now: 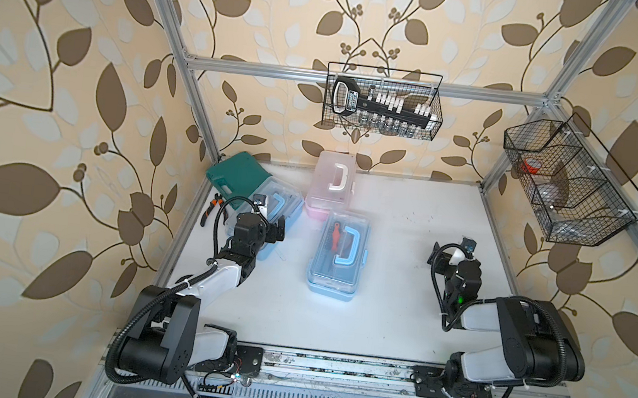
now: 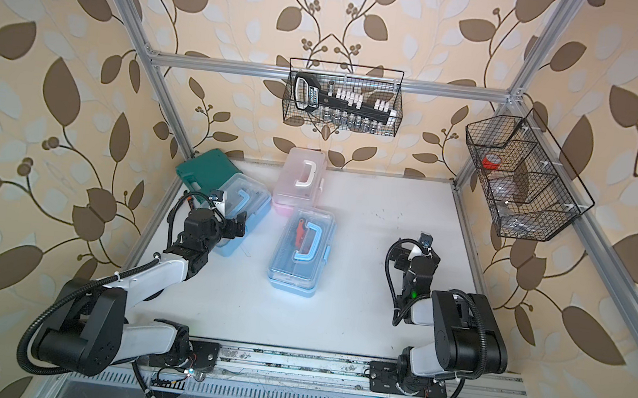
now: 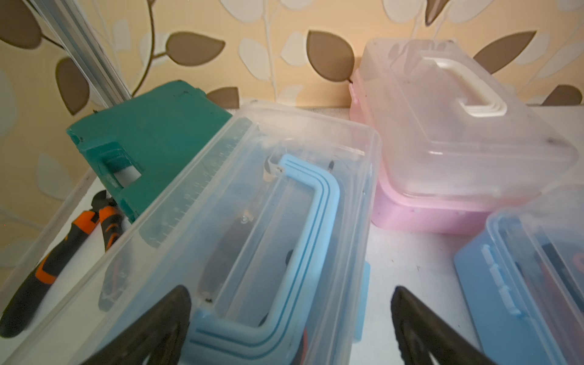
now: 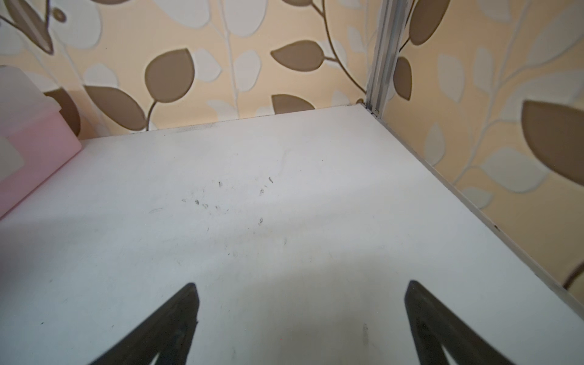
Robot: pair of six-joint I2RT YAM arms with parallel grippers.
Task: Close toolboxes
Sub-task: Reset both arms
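- My left gripper stands over the near end of the light-blue toolbox by the table's left edge. Its jaws are spread wide to either side of the blue handle and grip nothing. I cannot tell whether a fingertip touches the clear lid.
- That toolbox lies toward the far-left corner, against a dark green case. Orange-and-black pliers lie beside it at the left edge.
- The pink toolbox, with its white handle, sits at the far edge, left of the middle, just beside the other two boxes.
- The second light-blue toolbox rests near the middle of the table, its orange-handled tools visible through the lid.
- All three clear lids lie down over their bases; I cannot tell whether the latches are snapped.
- My right gripper hangs over bare table on the right half, well apart from the boxes, with its jaws fully apart and nothing between them.
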